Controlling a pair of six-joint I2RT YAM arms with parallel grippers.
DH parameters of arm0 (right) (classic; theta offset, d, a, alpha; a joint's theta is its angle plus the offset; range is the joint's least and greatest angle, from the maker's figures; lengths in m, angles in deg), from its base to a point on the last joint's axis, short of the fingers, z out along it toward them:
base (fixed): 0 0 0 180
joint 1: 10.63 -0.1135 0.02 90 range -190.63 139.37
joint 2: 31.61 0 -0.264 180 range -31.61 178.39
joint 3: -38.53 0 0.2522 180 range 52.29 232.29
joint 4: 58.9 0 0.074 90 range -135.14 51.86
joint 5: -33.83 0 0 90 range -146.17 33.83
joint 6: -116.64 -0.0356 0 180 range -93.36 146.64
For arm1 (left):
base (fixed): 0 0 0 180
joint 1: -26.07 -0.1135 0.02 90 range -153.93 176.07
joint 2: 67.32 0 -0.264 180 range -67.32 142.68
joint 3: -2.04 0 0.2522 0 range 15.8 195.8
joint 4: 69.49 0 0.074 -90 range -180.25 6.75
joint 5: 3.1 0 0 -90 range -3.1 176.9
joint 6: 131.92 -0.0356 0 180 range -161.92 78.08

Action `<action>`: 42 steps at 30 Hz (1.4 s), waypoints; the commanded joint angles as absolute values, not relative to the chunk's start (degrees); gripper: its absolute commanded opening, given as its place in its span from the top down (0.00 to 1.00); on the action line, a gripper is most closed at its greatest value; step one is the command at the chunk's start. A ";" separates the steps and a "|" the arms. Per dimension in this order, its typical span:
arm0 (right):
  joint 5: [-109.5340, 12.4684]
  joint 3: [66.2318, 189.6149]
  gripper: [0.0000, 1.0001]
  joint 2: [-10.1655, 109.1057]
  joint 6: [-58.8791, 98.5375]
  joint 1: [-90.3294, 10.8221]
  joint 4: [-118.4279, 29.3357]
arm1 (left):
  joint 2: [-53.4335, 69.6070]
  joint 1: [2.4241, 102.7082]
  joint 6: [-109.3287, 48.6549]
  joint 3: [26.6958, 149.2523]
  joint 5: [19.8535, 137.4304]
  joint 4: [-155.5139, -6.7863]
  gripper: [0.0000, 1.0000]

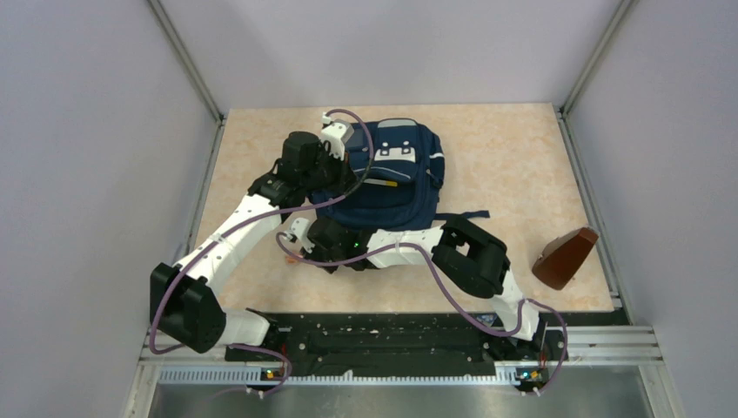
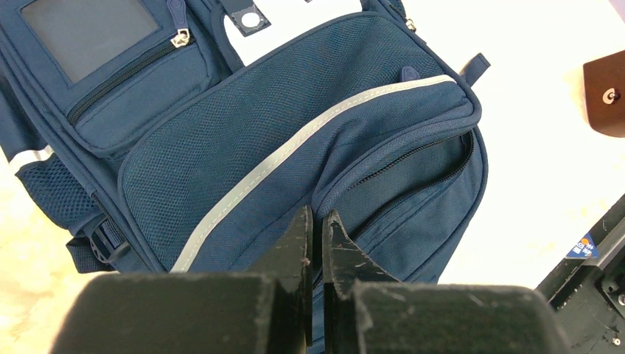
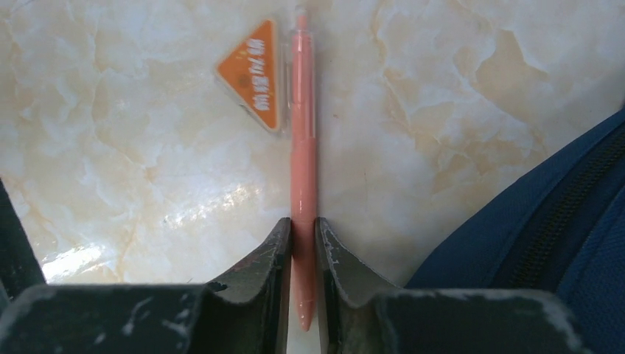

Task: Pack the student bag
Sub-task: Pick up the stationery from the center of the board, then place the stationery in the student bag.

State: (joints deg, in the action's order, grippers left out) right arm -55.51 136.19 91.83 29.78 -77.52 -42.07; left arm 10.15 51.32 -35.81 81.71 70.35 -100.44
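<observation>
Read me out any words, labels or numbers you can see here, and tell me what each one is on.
White print on the orange triangle tag beside the pen: too blurred to read.
Print on the blue sticker on the black rail: too small to read.
No lettering visible on the backpack.

Bright, even light fills every view. The counter shines with white glare just ahead and left of the right end effector. Right of the left end effector it looks washed out.
</observation>
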 commanded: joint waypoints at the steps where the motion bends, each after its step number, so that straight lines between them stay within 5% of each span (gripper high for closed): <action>1: -52.99 137.74 0.90 93.81 28.58 -77.07 -38.34 | 6.29 51.03 -33.70 83.66 70.55 -97.75 1.00; 4: -53.33 136.91 1.00 93.30 28.87 -77.09 -38.87 | 6.33 50.99 -33.74 83.64 70.60 -97.76 1.00; 13: -55.98 129.33 1.00 83.42 29.38 -78.43 -42.59 | 6.31 50.98 -34.05 83.66 70.99 -97.84 1.00; 28: -79.18 105.84 1.00 41.50 36.13 -78.32 -34.99 | 5.78 51.01 -34.92 83.73 72.87 -98.28 1.00; 42: -76.11 112.78 1.00 44.69 57.77 -63.45 -31.99 | 5.89 51.03 -34.51 83.73 71.75 -98.15 1.00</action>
State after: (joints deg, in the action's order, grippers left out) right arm -76.82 107.77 41.73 50.30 -65.78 -32.52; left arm 9.65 51.34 -35.87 81.71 71.55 -100.95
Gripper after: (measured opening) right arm 0.034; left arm 0.034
